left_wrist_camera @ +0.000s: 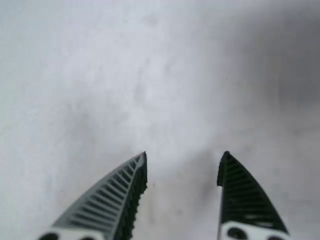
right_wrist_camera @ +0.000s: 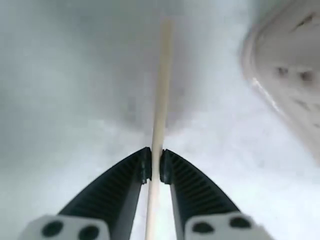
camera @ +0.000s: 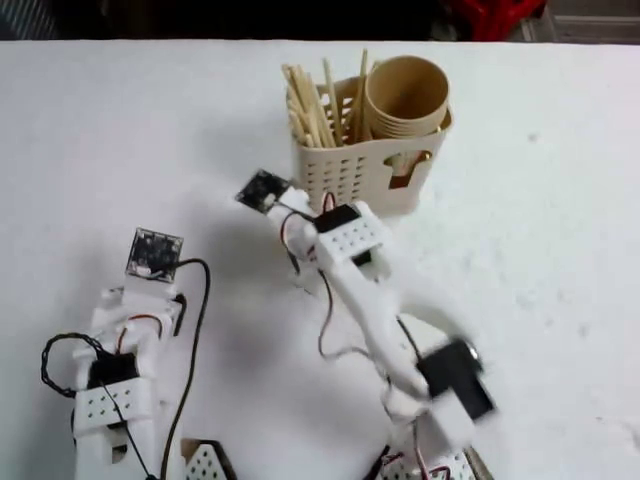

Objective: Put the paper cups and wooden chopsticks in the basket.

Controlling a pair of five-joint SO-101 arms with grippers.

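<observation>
A cream slotted basket stands at the back middle of the white table. It holds several wooden chopsticks on its left and a stack of paper cups on its right. My right arm stretches to the basket's near left side. In the right wrist view my right gripper is shut on one wooden chopstick, which points away over the table, with the basket's wall close beside it. My left gripper hangs open over bare table, nothing between its fingers.
My left arm is folded back at the near left corner, with black cables looping beside it. White tabletop spreads to the right of the basket and in front of it.
</observation>
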